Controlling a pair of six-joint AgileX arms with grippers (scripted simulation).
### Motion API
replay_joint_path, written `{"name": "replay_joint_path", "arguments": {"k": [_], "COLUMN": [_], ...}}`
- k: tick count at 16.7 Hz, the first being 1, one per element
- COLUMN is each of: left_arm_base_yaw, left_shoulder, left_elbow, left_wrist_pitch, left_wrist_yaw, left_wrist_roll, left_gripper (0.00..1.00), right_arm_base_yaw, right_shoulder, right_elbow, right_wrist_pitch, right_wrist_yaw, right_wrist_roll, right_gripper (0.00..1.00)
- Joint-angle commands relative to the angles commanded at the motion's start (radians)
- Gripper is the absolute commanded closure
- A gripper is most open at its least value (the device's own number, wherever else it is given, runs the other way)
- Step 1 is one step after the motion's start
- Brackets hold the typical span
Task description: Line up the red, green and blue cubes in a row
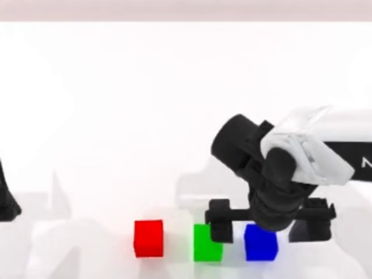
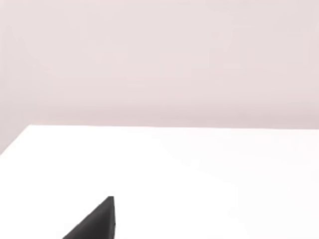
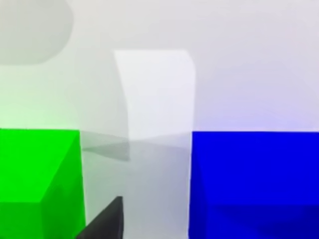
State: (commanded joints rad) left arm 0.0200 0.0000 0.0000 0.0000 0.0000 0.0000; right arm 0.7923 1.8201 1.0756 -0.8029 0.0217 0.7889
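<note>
- Cubes sit in a row along the bottom of the top view: red cube [image 1: 149, 238] lower centre-left, green cube [image 1: 207, 243] at lower centre, blue cube [image 1: 260, 242] just right of it.
- Order left to right: red, green, blue. Row axis runs left-right across the frame, roughly parallel to the bottom edge.
- Spacing uneven: red-green gap is wider than green-blue. Green and blue are near but apart; right wrist view shows bare table between the green cube [image 3: 35, 174] and the blue cube [image 3: 254, 179].
- Cube faces look square to the frame edges, no obvious yaw. A cube has no long axis, so only the row direction matters.
- Progress, my read: line-up looks essentially done, all three resting on the table [image 1: 116, 116]. What's left is at most retracting the arm, maybe evening out the gaps.
- Right gripper [image 1: 270, 220] hangs right over the blue cube's upper edge, lower right of the top view. Fingers spread apart, one [image 1: 221, 224] down between green and blue, the other off blue's right side. It straddles blue but isn't clamped on it, as far as I can see.
- Left gripper: only a dark sliver at the left edge of the top view, parked well apart from the cubes. Left wrist view shows just bare table and one fingertip; can't tell its state.
</note>
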Motion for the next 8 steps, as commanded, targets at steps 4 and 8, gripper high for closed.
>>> {"name": "replay_joint_path", "arguments": {"k": [4, 8], "left_arm_base_yaw": [0.0, 0.0], "left_shoulder": [0.0, 0.0], "left_elbow": [0.0, 0.0], "left_wrist_pitch": [0.0, 0.0], "left_wrist_yaw": [0.0, 0.0], "left_wrist_roll": [0.0, 0.0], "left_gripper": [0.0, 0.0], "right_arm_base_yaw": [-0.001, 0.008], "right_shoulder": [-0.002, -0.04], "right_elbow": [0.003, 0.078], "right_wrist_pitch": [-0.003, -0.122], "right_wrist_yaw": [0.0, -0.002], "right_wrist_roll": [0.0, 0.001], "right_gripper": [0.0, 0.0]}}
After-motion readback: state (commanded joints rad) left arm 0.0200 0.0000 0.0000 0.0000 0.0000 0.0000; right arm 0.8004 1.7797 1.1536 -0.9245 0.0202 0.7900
